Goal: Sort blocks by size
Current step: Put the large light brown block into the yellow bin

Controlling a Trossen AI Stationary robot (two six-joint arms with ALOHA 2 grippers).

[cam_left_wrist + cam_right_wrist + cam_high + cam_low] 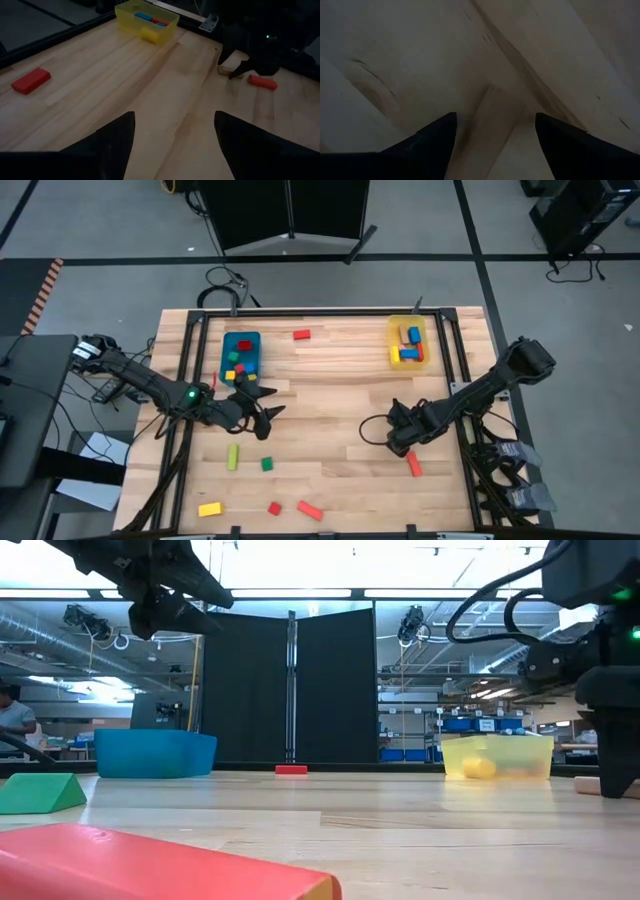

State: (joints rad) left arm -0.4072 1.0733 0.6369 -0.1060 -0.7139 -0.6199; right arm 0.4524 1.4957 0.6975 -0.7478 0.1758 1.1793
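Reaching: right hand [400, 438], fingers spread, low over plain wooden bar [492, 125] lying between them on the table [340, 400].
Advice: centre the bar, close squarely across its narrow sides.
Left hand [262, 412]: open, empty, waiting beside blue rectangular bin [240, 355].

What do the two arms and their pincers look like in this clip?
Both arms are dark, jointed links. The left arm has a small green light near its wrist; the right arm has a bulky dark upper joint. Black cables loop beside the right pincer. The left pincer shows two dark, tapered, pointed fingers.
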